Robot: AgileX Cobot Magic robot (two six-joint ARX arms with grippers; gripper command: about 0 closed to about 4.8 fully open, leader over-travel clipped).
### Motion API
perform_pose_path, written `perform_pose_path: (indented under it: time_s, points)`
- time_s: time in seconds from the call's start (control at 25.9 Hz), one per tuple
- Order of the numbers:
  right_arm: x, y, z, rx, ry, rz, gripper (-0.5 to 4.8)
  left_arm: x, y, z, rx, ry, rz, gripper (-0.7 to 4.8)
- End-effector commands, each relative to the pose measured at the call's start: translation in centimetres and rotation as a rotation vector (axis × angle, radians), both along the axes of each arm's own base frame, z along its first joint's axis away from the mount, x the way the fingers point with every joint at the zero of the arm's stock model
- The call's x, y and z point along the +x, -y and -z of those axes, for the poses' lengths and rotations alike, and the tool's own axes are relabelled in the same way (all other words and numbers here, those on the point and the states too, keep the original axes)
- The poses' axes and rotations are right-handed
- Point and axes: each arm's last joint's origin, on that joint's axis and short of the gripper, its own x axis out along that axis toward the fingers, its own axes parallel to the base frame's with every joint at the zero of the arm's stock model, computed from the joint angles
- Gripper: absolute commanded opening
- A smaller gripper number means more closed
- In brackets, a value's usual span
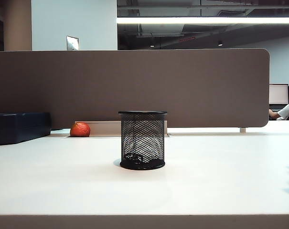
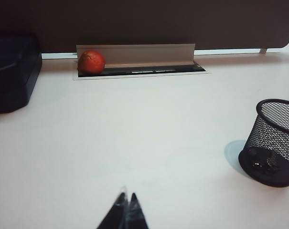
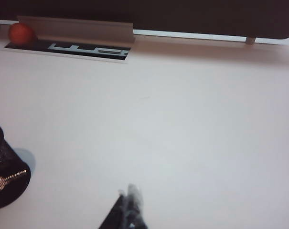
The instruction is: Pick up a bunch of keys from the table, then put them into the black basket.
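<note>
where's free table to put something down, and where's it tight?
Free: the wide white table between the black basket and its front edge, and both sides of the basket. The left hand and right hand, both shut, hover over bare surface. Tight: the back left, where the dark blue box and orange fruit sit by the divider. Keys lie inside the basket.

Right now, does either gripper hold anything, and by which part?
Nothing is held. The left gripper and right gripper are both shut and empty above the table. The keys lie inside the basket.
</note>
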Motion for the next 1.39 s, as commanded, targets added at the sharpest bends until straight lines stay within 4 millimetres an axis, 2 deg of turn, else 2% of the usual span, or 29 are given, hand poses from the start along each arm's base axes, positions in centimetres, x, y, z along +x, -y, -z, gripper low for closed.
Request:
perform_pose_path:
  time_s: [0.04, 0.23, 0.42, 0.54, 0.66, 0.89, 1.19, 1.39]
  points:
    - [-0.9, 0.2, 0.6, 0.006, 0.044, 0.015, -0.07, 0.0, 0.0, -0.3, 0.027, 0.025, -0.002, -0.06]
    - [-2.3, 1.1, 2.1, 0.048, 0.072, 0.083, -0.06, 0.0, 0.0, -0.3, 0.045, 0.034, -0.012, -0.06]
    - [-4.4, 2.1, 3.9, 0.086, 0.176, 0.153, -0.06, 0.0, -0.2, -0.6, 0.048, 0.064, -0.05, -0.06]
    - [-6.0, 2.2, 5.0, 0.092, 0.268, 0.15, -0.07, 0.2, -0.4, -0.8, 0.053, 0.095, -0.154, -0.06]
    - [-6.9, 2.2, 6.1, 0.094, 0.327, 0.164, -0.06, 0.4, -0.4, -0.5, 0.051, 0.119, -0.154, -0.06]
    - [-6.6, 2.4, 7.1, 0.087, 0.333, 0.207, -0.07, 0.6, -0.5, -0.2, 0.059, 0.16, -0.158, -0.06]
    - [-5.6, 2.4, 9.8, 0.078, 0.358, 0.205, -0.06, 1.1, -0.4, 1.3, 0.062, 0.217, -0.16, -0.06]
    - [-5.3, 2.4, 10.9, 0.033, 0.34, 0.199, -0.06, 1.1, -0.4, 1.3, 0.069, 0.217, -0.159, -0.06]
